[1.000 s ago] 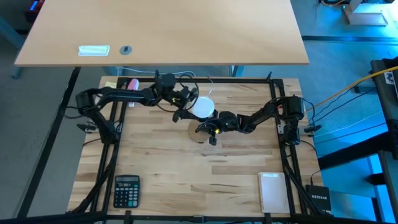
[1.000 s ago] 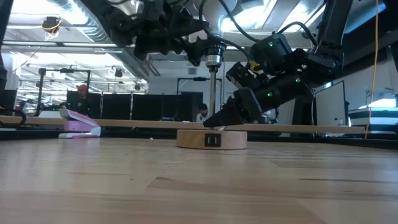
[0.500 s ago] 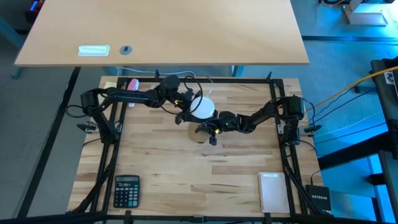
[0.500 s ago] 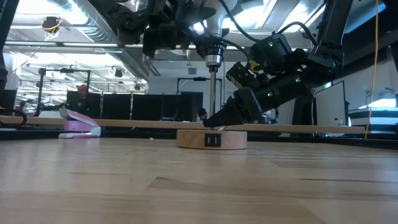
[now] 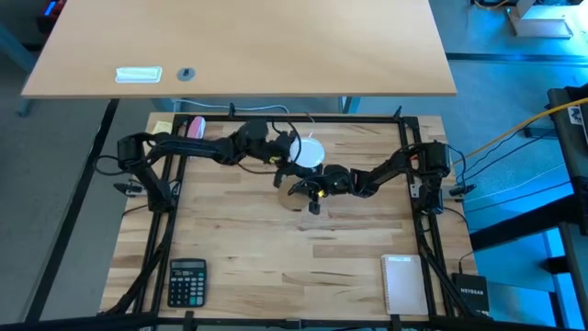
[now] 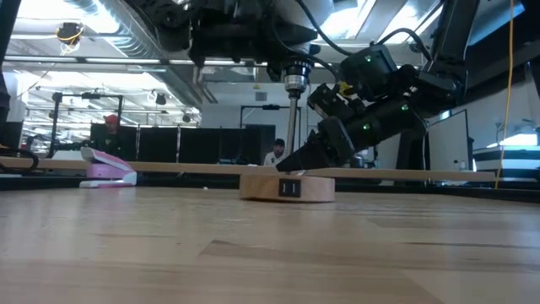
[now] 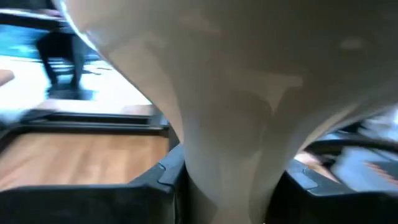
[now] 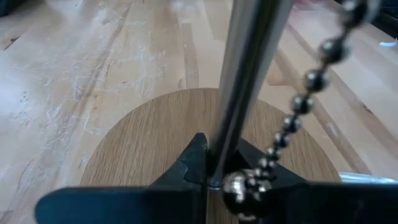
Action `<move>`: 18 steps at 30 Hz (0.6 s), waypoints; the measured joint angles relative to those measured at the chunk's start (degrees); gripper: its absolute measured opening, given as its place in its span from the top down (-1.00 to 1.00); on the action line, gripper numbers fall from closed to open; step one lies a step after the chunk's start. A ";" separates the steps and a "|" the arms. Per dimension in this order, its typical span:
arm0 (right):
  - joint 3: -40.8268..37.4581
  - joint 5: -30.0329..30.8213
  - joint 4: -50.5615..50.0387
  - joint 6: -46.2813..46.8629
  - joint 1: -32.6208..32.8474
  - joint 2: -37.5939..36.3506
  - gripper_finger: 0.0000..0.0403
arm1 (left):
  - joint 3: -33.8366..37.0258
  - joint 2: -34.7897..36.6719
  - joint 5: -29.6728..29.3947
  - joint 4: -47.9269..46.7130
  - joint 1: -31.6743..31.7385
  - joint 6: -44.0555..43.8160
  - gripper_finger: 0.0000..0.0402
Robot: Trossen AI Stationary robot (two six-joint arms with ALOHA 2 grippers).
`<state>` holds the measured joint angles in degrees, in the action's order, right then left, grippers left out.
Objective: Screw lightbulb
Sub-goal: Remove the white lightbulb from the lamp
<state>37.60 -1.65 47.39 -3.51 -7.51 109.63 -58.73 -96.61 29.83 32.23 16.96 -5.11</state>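
The lightbulb (image 7: 230,93) has a smooth, glossy white shell, with a ribbed silvery metal base visible at upper centre of the low view. The table (image 5: 276,267) is pale wood in jointed strips, scuffed and scratched. The round base (image 8: 149,149) is smooth, matt, fine-grained wood. The rod (image 8: 249,68) is polished metal; the bead chain (image 8: 311,99) is glossy metal. The gripper fingers (image 8: 193,158) are matt black plastic

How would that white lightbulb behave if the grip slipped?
The lightbulb looks smooth and round, so it would probably slide easily and roll on the table. It likely weighs little and may crack. The left tool grips its narrow neck.
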 joint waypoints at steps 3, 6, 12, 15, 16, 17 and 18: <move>0.00 1.12 -0.29 1.36 0.05 -0.09 0.80 | -0.06 1.49 -13.36 -2.72 -3.36 0.73 0.36; 0.07 3.84 -0.12 2.59 0.03 -0.07 0.80 | -0.06 2.73 -30.23 -4.72 -7.79 1.33 0.36; 0.13 5.33 -0.69 4.16 -0.01 0.06 0.80 | -0.04 2.39 -65.86 -4.50 -17.24 -4.01 0.35; 0.17 5.79 -0.65 4.43 0.01 0.08 0.80 | -0.04 2.14 -78.72 -3.87 -20.57 -6.90 0.32; 0.21 5.92 -0.65 4.49 0.03 0.08 0.80 | -0.03 2.14 -80.88 -3.58 -21.23 -6.97 0.32; 0.18 5.96 -0.64 4.49 0.03 0.08 0.80 | 0.00 2.14 -81.55 -3.35 -21.55 -7.01 0.32; 0.17 5.96 -0.61 4.50 0.05 0.08 0.80 | 0.01 2.11 -81.57 -3.23 -21.68 -7.01 0.32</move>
<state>37.78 4.32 46.78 0.99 -7.46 109.71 -58.72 -94.50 -51.75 29.00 -4.71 -12.12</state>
